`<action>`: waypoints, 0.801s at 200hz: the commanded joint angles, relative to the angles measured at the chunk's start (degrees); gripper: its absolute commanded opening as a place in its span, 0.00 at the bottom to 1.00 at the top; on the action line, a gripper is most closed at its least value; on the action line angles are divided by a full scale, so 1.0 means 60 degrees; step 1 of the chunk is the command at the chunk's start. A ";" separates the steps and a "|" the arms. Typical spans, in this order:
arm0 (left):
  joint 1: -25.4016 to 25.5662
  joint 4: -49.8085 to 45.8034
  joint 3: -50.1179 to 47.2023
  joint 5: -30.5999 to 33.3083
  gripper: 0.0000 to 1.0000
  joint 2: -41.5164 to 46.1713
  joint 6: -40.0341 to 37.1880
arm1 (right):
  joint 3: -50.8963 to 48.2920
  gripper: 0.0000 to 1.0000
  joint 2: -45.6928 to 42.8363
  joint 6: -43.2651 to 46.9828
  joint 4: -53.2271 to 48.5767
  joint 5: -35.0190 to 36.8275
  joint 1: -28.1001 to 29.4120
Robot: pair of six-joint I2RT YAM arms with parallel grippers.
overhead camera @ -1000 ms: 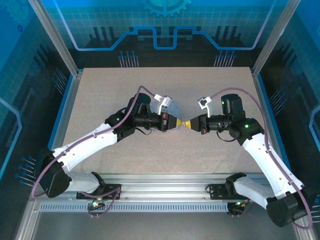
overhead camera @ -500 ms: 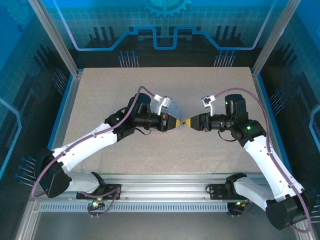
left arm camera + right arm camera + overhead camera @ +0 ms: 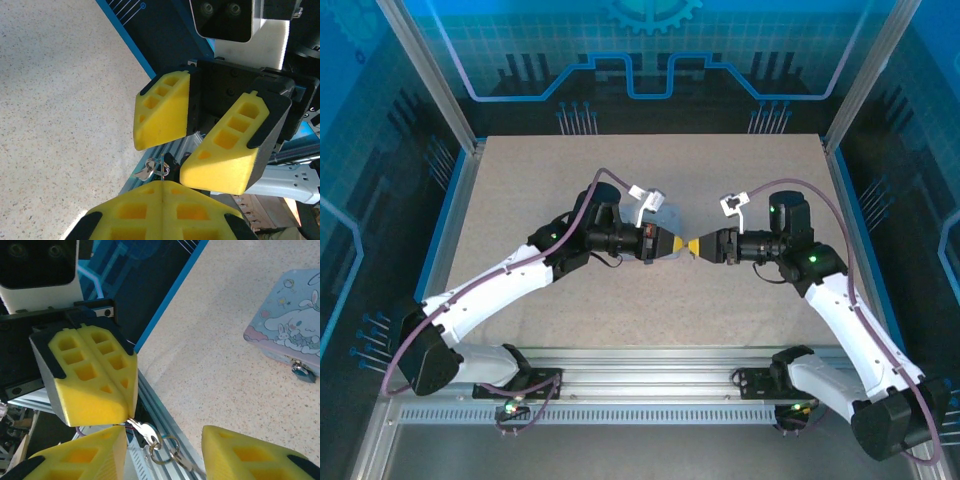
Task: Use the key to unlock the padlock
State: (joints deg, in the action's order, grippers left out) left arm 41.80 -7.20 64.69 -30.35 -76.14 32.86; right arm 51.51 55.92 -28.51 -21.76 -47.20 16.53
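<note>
My right hand [image 3: 704, 247] has just let go, fingers now apart, and the key [image 3: 145, 431] sits clamped in my shut left hand [image 3: 678, 245], its ring [image 3: 170, 447] dangling: handover done, I'd say. The padlock [image 3: 302, 371] hangs on the front of the tin [image 3: 292, 325], just beyond my left wrist. Bare counter [image 3: 520, 200] lies all round, with the side rails [image 3: 450, 215] well off.

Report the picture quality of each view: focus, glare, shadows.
Top external: even light, only faint soft shadows on the table, no glare. Left wrist: the left hand at the bottom edge looks soft, and the key is small and slightly blurred. Right wrist: the tin and the padlock read clearly, and the padlock shows a pale sheen.
</note>
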 commanded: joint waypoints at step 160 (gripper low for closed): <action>0.0032 0.0594 -0.0058 -0.0448 0.00 0.0224 0.0149 | -0.0103 0.15 -0.0190 -0.0130 0.0459 -0.0702 0.0028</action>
State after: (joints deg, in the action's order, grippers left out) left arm 41.80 -4.49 64.69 -31.42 -76.14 33.30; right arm 51.35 55.48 -29.87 -19.40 -50.02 16.53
